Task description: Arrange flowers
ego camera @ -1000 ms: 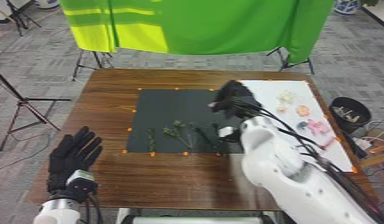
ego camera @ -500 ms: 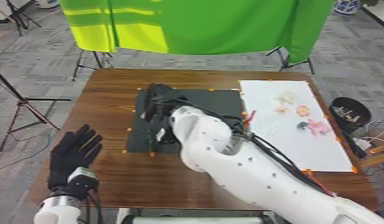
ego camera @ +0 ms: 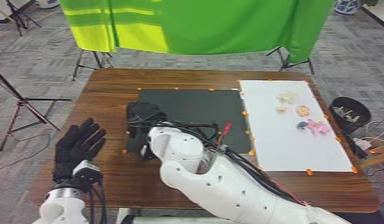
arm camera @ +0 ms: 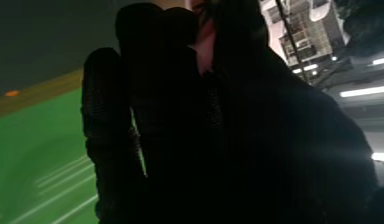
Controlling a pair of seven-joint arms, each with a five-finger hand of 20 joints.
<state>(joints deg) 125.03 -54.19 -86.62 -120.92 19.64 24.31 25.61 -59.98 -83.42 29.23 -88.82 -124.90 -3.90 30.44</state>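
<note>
Flowers (ego camera: 318, 127) are laid on white sheet (ego camera: 282, 150), right of dark mat (ego camera: 195, 107). Right hand (ego camera: 146, 114) is positioned over mat's left edge; grasp cannot be determined. Left hand (ego camera: 76, 152) is held open, left of mat.

I see the flowers lying loose on the white sheet (ego camera: 282, 152) at the right of the bench (ego camera: 113, 182): a pale cream bloom (ego camera: 287, 95) farthest, a small pale peach bloom (ego camera: 281, 109) just nearer, and a peach-orange bloom (ego camera: 303, 110) to its right. Nearest me are a grey-blue bloom (ego camera: 302, 125) and, close on its right, a larger pink bloom (ego camera: 319, 128).
</note>
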